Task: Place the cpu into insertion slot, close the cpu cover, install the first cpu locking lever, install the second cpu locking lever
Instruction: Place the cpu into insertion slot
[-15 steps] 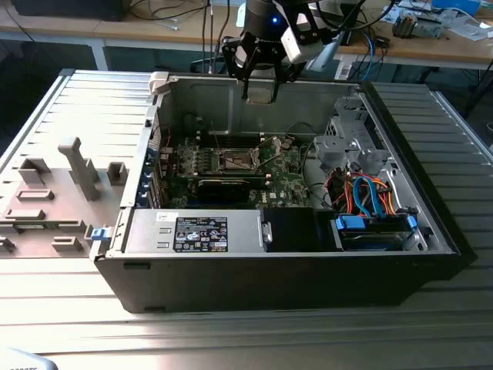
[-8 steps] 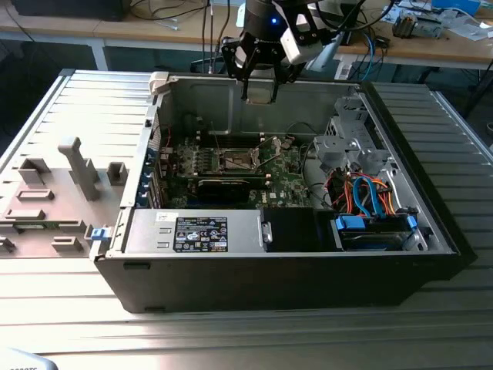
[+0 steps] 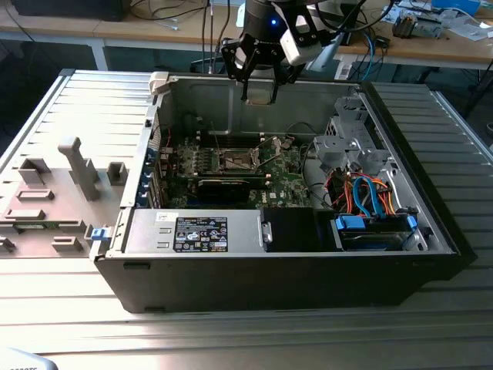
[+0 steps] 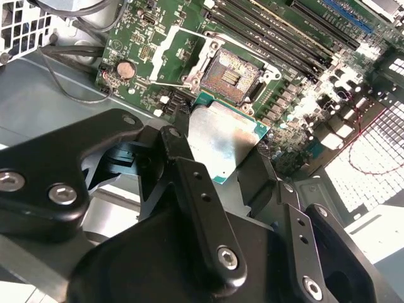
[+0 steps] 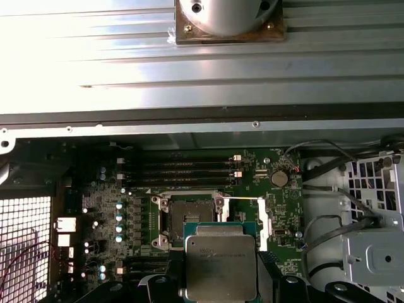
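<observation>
Arm [image 3: 264, 17], one: dark wrist section, entering at the top edge of the exterior view, axis close to vertical, tool end pointing down; a small blue light glows on the wrist. Gripper [image 3: 260, 91], one: black, two-fingered, fingers carried on jointed linkage bars fastened with silver screws; bars spread outward above the fingertips in the exterior view. Fingers [image 4: 178, 144], second wrist view: set close together, one against each opposite edge of the cpu [image 4: 228, 132], pads touching it, plate pinched between them and held in the air. Same gripper [image 5: 219, 285], first wrist view: dark fingers flanking the plate on both sides.
</observation>
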`<state>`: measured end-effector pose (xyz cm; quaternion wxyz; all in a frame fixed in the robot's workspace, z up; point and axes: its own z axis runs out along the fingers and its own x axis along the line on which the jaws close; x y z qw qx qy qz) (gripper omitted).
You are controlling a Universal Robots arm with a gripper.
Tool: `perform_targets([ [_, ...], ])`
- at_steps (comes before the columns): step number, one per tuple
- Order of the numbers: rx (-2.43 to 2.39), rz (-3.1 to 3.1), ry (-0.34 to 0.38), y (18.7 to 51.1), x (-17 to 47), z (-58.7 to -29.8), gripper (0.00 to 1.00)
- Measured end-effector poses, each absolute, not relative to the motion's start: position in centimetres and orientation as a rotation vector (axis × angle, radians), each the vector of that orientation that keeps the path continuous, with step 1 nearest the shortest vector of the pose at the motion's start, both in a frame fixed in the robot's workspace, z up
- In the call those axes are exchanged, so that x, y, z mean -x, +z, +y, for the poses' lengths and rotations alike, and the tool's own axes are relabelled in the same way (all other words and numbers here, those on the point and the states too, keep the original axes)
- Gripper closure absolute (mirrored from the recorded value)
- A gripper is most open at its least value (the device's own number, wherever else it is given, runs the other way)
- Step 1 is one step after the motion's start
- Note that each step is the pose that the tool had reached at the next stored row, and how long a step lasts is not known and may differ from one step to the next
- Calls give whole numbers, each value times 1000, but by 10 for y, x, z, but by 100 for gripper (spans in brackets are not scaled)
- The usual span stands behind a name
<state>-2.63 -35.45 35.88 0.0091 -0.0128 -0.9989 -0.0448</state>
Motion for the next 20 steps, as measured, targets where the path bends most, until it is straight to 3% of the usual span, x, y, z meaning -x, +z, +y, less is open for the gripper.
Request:
perform_targets([
  [20, 40, -3120, -140, 352, 27, -354, 46],
])
